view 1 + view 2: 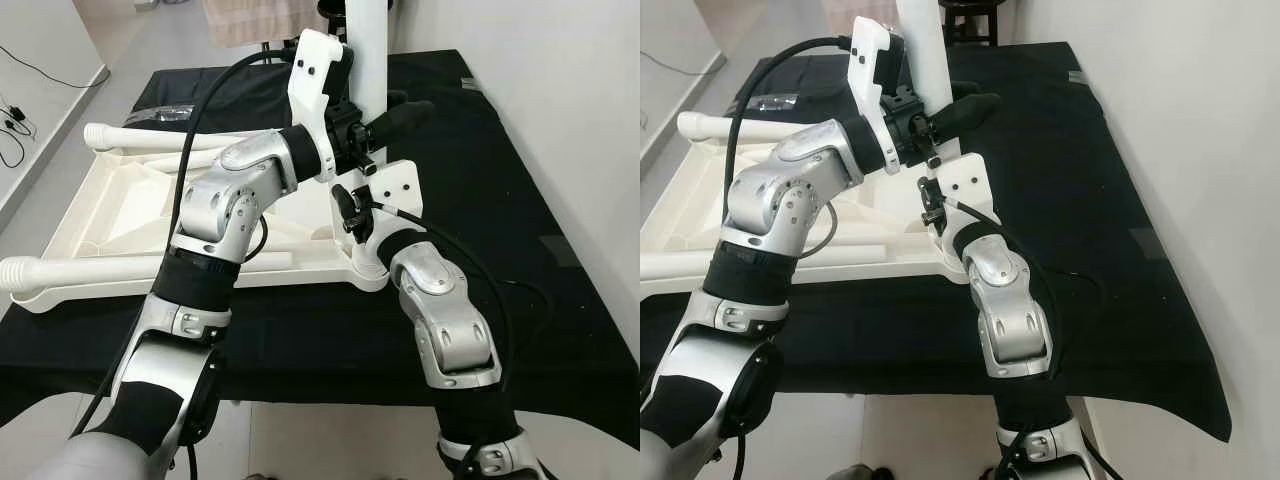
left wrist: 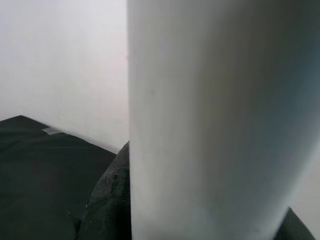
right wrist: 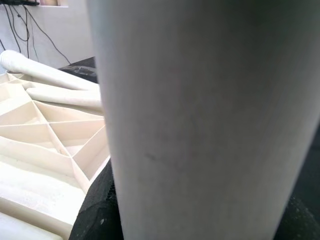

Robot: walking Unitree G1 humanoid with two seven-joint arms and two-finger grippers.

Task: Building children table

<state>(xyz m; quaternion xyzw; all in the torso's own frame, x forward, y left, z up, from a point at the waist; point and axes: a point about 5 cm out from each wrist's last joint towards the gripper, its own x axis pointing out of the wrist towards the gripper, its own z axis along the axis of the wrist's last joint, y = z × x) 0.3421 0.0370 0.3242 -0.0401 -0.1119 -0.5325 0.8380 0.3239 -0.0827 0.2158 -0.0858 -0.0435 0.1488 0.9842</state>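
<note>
Both eye views look down from the head onto the black surface (image 1: 560, 200) and share the upright white table leg (image 1: 925, 50). Each wrist view faces that leg very closely.

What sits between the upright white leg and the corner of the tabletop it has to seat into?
Nothing visible does. The upright leg already stands at the near right corner of the upturned tabletop, with the left claw and right claw around it. The joint itself is hidden behind the right claw.

A black-draped table (image 1: 560, 250) stands against a white wall (image 1: 570, 90) on a pale floor (image 1: 150, 45).
</note>
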